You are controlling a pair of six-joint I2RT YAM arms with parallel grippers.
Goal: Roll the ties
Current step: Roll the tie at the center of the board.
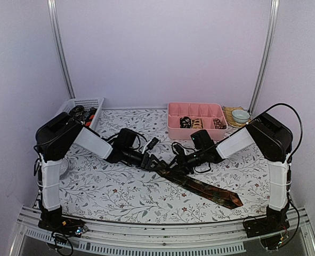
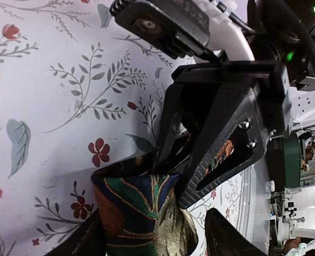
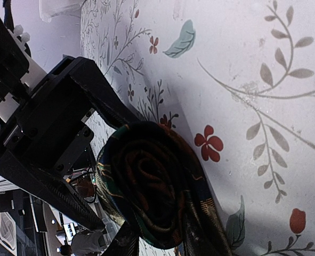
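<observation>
Midway across the desk (image 1: 109,186) the tie (image 1: 208,189) is lying half rolled, its coil (image 3: 152,186) sitting clamped in the right pincer (image 1: 177,161) while the left pincer (image 1: 158,163) is straddling it, jaws apart. Light, soft and slippery, it is probably wanting to unwind; pinching across the coil is looking safest.

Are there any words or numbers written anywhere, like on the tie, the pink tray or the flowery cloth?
No words, numbers or logos can be read in any view.
tie: only a woven pattern, no label showing.
pink tray: plain, no writing.
tablecloth: only printed flowers and leaves.
background bits past the table edge: too blurred and small to read.
</observation>
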